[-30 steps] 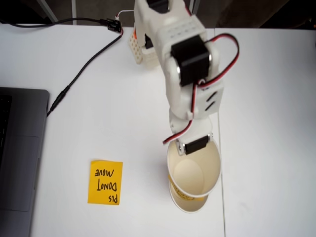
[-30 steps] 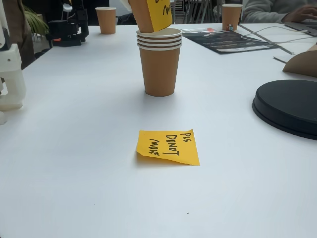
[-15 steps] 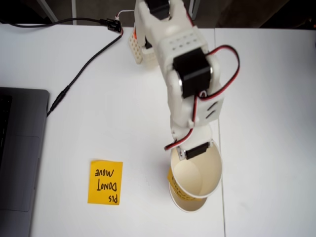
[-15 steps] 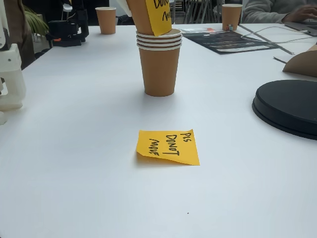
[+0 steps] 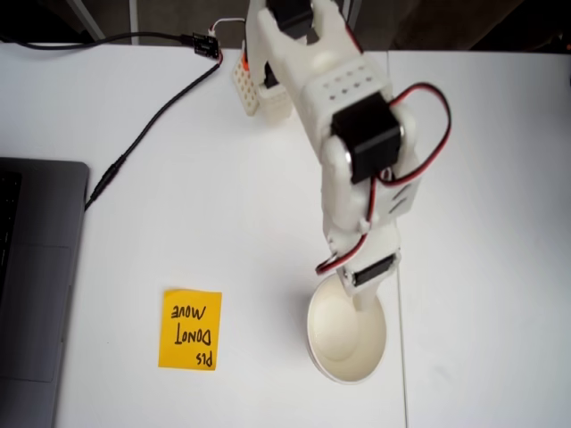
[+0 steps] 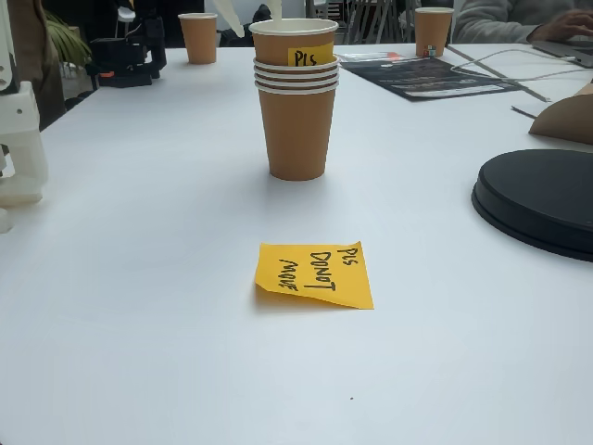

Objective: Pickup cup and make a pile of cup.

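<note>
On my white table (image 5: 178, 223), the cup (image 6: 294, 44) sits nested atop the pile (image 6: 296, 125), its label visible from the side; from above, my gripper (image 5: 361, 299) reaches inside, grip state unclear.

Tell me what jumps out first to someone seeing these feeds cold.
The white arm reaching down the table, its pincer at the rim of the pile of cup, mid-table. The top cup, yellow-labelled, sits upright, nested in the pile. Nearer the low camera, a yellow sticky note lies flat, reading PLS DONOT MOVE.
</note>
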